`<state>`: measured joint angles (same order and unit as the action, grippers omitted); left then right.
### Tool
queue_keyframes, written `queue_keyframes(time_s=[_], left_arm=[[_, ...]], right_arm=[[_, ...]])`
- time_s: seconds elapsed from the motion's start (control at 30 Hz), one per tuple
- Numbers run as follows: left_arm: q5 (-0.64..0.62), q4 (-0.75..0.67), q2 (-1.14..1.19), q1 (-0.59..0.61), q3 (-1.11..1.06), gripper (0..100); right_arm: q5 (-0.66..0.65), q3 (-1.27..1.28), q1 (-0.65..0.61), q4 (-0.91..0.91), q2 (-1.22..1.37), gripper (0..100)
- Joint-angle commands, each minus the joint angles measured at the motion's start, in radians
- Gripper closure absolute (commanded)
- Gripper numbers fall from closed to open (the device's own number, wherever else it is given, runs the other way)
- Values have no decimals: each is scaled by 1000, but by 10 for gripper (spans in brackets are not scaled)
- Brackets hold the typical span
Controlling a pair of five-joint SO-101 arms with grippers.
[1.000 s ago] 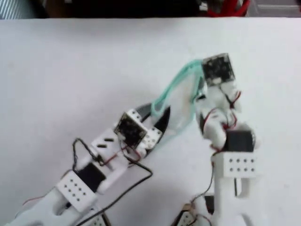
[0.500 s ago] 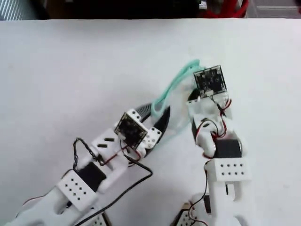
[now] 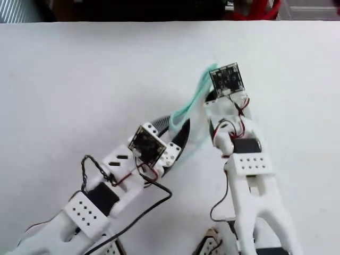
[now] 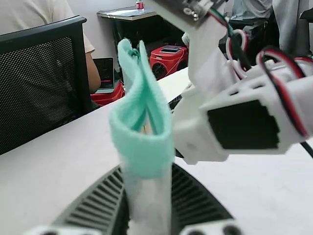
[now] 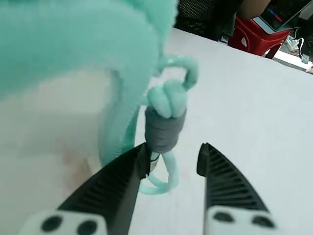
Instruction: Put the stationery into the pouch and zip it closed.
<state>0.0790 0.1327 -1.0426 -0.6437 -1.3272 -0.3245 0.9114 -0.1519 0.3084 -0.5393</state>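
The left gripper [image 4: 146,208] is seen clamped on the near-left end of the pouch [image 4: 142,142], whose translucent body and mint-green zipper band are pinched between the black ribbed jaws. The pouch is found near the middle of the white table [image 3: 79,79], stretched from that grip toward the far right, where the right gripper [image 5: 174,152] is placed at its other end. The right gripper's jaws are parted by a narrow gap and are not closed on anything. The zipper pull [image 5: 165,128] (a mint cord knotted above a grey sleeve) is hung just at that gap, close against one jaw tip; whether it is touched there cannot be told. The pouch's mouth is shown partly gaping between the two grips. Beyond the table's far edge, a black mesh chair [image 4: 39,83] and red containers [image 4: 168,56] are seen on the floor.
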Motion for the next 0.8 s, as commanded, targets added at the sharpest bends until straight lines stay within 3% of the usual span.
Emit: queue_keyframes(time_s=[0.0,0.37,0.5,0.63,0.77], left_arm=[[15,48,27,-16,-5,975],[15,41,28,-16,-5,975],[15,41,31,-16,-5,975],[15,41,31,-16,-5,975],[15,44,31,-16,-5,975]], right_arm=[[6,-87,-12,-62,70,841],[9,-115,27,-124,73,979],[52,-98,56,-97,-2,970],[86,-66,21,-53,-68,817],[61,-60,-18,-54,-82,847]])
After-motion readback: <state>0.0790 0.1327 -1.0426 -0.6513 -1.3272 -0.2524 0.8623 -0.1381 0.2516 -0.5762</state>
